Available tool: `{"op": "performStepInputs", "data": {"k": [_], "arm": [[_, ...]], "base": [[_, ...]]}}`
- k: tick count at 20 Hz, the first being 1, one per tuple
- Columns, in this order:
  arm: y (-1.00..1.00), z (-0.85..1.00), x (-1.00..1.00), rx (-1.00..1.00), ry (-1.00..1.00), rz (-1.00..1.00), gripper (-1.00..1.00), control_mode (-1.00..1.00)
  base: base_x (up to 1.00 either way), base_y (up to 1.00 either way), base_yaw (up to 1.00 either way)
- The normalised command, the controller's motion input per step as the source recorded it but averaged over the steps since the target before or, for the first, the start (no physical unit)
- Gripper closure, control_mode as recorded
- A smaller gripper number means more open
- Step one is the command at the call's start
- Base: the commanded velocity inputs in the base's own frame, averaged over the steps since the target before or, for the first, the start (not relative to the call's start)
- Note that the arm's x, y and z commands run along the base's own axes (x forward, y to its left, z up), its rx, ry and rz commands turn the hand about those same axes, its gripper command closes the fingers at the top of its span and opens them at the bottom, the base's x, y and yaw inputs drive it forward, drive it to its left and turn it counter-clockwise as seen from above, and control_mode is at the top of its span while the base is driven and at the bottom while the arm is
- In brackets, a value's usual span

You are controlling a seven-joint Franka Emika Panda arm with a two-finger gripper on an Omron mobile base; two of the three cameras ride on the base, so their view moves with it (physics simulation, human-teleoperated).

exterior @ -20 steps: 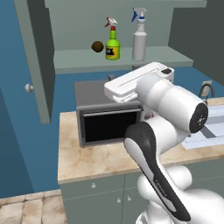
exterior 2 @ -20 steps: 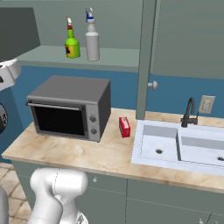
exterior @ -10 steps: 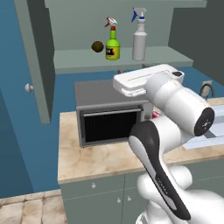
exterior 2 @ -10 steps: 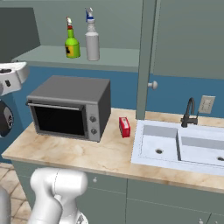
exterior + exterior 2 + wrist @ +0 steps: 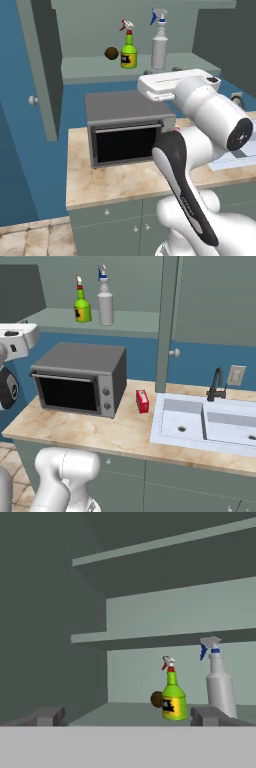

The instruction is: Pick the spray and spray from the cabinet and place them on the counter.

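Cabinet point(image 5: 95, 67) floor bears green spray point(image 5: 128, 50), grey-white spray point(image 5: 159, 44), ball point(image 5: 111, 53).

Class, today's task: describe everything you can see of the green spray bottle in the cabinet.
The green spray bottle stands upright on the bottom shelf of the open cabinet. It has a shiny, plastic-looking body, a slim neck, a red-and-white trigger nozzle and a yellow label with dark print. It is the shorter bottle, next to the tall grey-white spray bottle without touching it. A small brown ball sits close by. Nothing holds it.

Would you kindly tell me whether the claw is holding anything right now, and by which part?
Nothing is held: the claw is open and bare, facing both sprays in the cabinet.
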Motion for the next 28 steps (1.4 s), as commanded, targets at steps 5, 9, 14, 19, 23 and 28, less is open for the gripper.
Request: {"op": "performStepInputs", "data": {"k": [5,9,14,19,23,28], "arm": [[-0.07,0.04,0.01,0.00,0.00,-0.04,-1.00,-1.00],[-0.10,0.00,0.16,0.00,0.00,-0.05,-1.00,-1.00],[-0.11,0.00,0.25,0.00,0.00,-0.05,-1.00,-1.00],[-0.11,0.00,0.28,0.00,0.00,-0.04,-1.00,-1.00],[-0.07,0.00,0.32,0.00,0.00,-0.03,-1.00,-1.00],[-0.03,0.01,0.33,0.00,0.00,-0.02,-1.00,-1.00]], "base": [[0.00,0.00,0.00],[0.00,0.00,0.00],[0.00,0.00,0.00],[0.00,0.00,0.00],[0.00,0.00,0.00],[0.00,0.00,0.00]]}}
